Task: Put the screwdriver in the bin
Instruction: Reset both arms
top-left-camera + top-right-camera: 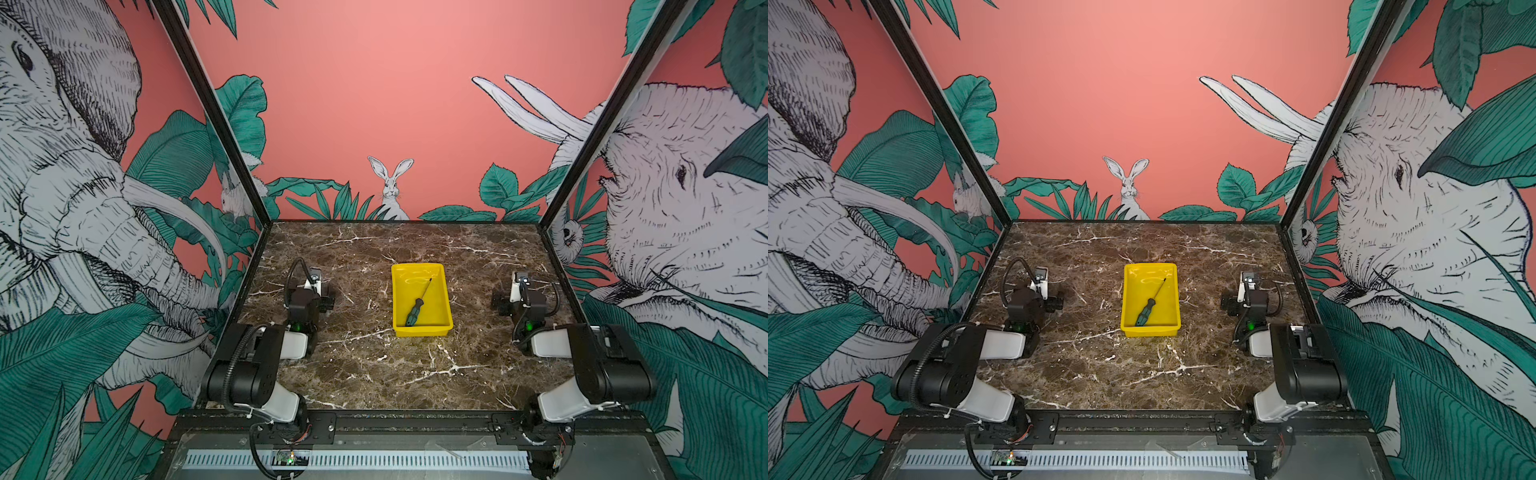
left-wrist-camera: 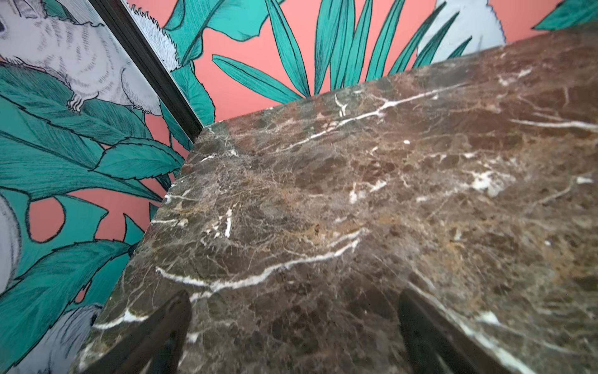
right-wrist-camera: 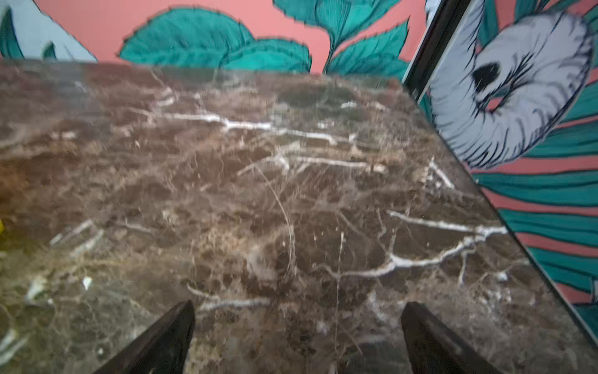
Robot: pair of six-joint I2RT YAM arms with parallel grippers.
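The screwdriver (image 1: 415, 311) (image 1: 1147, 311), with a green and black handle and a thin dark shaft, lies slantwise inside the yellow bin (image 1: 422, 331) (image 1: 1151, 331) at the middle of the marble table. Its handle is near the bin's front left corner and its tip points to the back. My left gripper (image 1: 325, 294) (image 2: 293, 293) rests low to the left of the bin, open, with only bare marble between its fingers. My right gripper (image 1: 503, 301) (image 3: 299, 303) sits to the right of the bin, also open and holding nothing. Both are well apart from the bin.
The brown marble table (image 1: 374, 374) is closed in by patterned walls on the left, back and right, with black corner posts (image 1: 552, 216). Both arms are folded back near the front corners. A black rail (image 1: 415, 419) runs along the front edge.
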